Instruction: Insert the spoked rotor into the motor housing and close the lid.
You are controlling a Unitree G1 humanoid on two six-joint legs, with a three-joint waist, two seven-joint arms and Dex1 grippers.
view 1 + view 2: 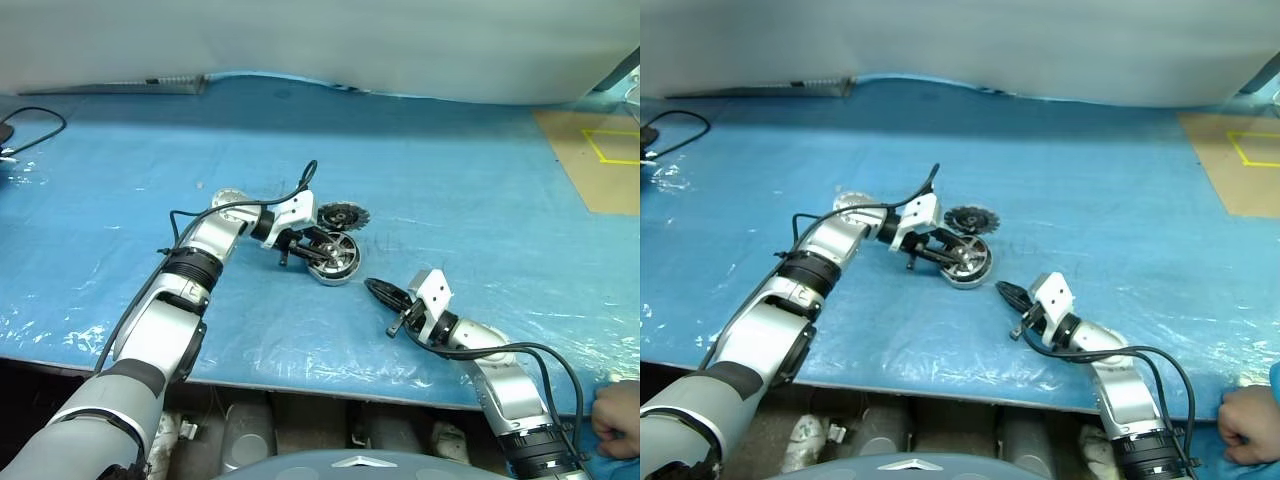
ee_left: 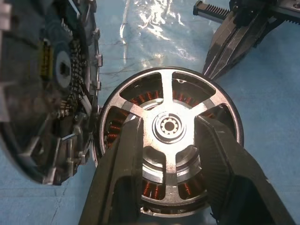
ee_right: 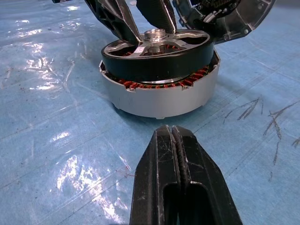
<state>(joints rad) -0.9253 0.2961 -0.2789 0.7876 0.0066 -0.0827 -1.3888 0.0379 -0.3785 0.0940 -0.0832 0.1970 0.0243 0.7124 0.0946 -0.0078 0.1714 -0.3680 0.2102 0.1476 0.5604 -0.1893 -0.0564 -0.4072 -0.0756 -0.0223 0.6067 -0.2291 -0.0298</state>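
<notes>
My left gripper [image 2: 171, 154] is clamped on the spoked rotor [image 2: 171, 136], one finger [image 2: 119, 183] on each side of the hub, reaching down through the gaps between spokes. The rotor sits in the mouth of the motor housing [image 3: 161, 96] but not fully home: in the right wrist view its black rim stands proud of the grey wall, with copper windings showing in the gap. To seat it well, I judge I should keep it level and centred and press straight down before letting go; a tilt could jam the rim against the windings.

My right gripper [image 3: 176, 154] is pressed together on nothing, resting near the table's [image 1: 480, 190] front edge and pointing at the housing.

The housing stands near the middle of the table. The lid [image 1: 341, 215] lies just behind it, a finned, toothed disc. The rotor is machined silver metal with a smooth black band. The table's covering is a blue, creased, glossy sheet.
</notes>
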